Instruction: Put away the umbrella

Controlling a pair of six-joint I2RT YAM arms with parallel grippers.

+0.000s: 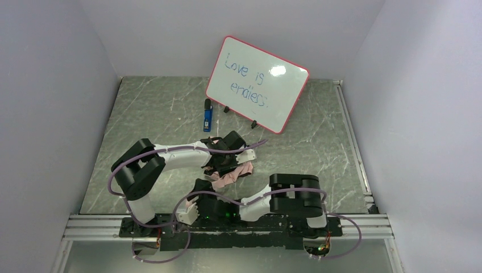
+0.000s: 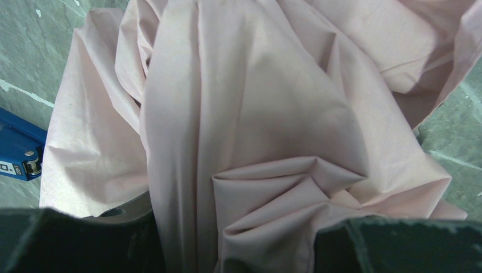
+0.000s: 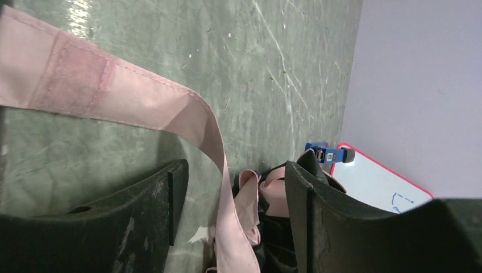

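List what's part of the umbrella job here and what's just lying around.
In the job:
- umbrella
- strap of the umbrella
- left gripper, shut on the umbrella
- right gripper, open, strap hanging between its fingers

Lying about:
- whiteboard
- blue object in front of the whiteboard
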